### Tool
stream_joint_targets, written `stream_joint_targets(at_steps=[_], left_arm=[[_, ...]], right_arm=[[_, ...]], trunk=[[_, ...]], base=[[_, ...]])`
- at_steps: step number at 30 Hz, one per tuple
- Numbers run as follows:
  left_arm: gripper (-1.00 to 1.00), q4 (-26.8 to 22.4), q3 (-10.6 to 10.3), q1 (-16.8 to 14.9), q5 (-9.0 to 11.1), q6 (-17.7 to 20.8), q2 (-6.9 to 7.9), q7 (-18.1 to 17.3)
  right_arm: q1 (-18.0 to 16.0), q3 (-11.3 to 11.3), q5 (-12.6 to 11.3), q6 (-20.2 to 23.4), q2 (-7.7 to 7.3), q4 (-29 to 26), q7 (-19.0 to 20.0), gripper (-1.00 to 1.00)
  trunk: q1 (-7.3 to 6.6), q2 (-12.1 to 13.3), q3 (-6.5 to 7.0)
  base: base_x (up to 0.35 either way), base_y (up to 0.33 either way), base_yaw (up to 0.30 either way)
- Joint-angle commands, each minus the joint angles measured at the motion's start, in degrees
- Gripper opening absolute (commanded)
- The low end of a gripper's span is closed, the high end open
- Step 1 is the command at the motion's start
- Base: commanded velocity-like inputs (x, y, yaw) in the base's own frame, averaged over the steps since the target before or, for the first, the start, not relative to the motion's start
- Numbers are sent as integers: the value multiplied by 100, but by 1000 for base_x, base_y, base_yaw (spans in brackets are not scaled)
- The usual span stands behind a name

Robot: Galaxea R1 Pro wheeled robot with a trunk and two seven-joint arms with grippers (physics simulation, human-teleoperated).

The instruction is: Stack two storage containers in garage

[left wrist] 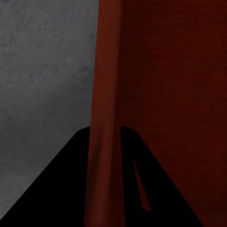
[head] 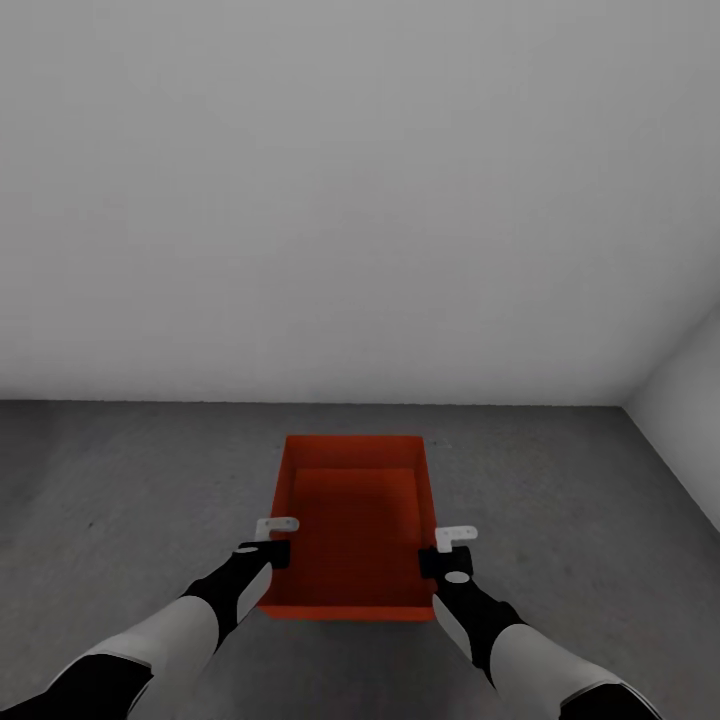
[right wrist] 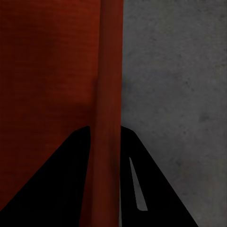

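Observation:
One red-orange open-top storage container point(head: 355, 530) is straight in front of me over the dark grey concrete floor point(head: 120, 500). My left gripper point(head: 272, 540) is shut on its left wall and my right gripper point(head: 447, 550) is shut on its right wall. In the left wrist view the thin red wall point(left wrist: 106, 94) runs between the black fingers of the left gripper point(left wrist: 105, 137). The right wrist view has the opposite wall edge point(right wrist: 109, 85) pinched in the right gripper point(right wrist: 105, 137). I cannot tell whether the container touches the floor. Its inside looks empty.
A bare light grey wall point(head: 360, 200) stands a short way beyond the container. A second pale wall point(head: 690, 420) meets it at the right, forming a corner. Mottled concrete stretches to both sides of the container.

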Motion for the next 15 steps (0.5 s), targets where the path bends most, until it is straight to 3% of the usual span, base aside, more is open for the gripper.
stream_joint_targets(at_steps=[1,15], left_arm=[[-100,-28,105,-2,-94,-467,152,64],[-100,-31,105,-2,-94,-467,149,64]], right_arm=[[-3,-150,-119,-31,-22,23,-341,-100],[-3,-150,-119,-37,-22,21,-342,-100]], trunk=[[0,-3,-5],[0,-3,-5]], base=[[0,-53,0],[0,-81,0]])
